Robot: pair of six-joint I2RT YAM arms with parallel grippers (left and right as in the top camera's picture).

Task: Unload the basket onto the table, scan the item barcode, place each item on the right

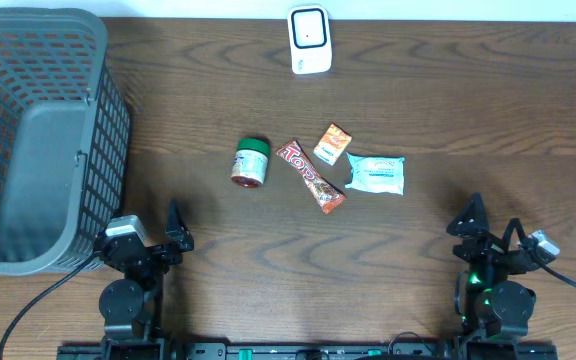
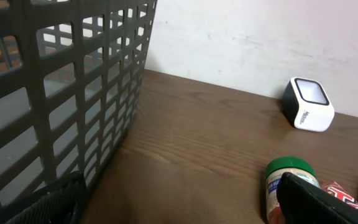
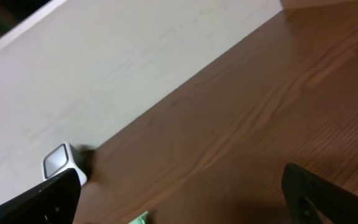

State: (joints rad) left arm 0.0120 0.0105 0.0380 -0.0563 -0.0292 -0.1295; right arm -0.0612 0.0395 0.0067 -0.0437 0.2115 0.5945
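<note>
Several items lie mid-table: a green-lidded jar [image 1: 251,163], a red-brown chocolate bar [image 1: 310,176], a small orange packet [image 1: 332,144] and a pale blue packet [image 1: 376,174]. A white barcode scanner [image 1: 309,40] stands at the far edge. My left gripper [image 1: 153,240] hovers near the front left, open and empty. The right gripper [image 1: 490,232] is moving above the table near the front right, also open and empty. The left wrist view shows the jar [image 2: 289,167] partly behind the right finger, with the scanner [image 2: 307,104] beyond. The right wrist view shows the scanner [image 3: 61,163] and a corner of the pale packet [image 3: 140,218].
A large dark grey slatted basket [image 1: 38,140] fills the left side of the table and looms close in the left wrist view [image 2: 55,93]. A white wall runs behind the table's far edge.
</note>
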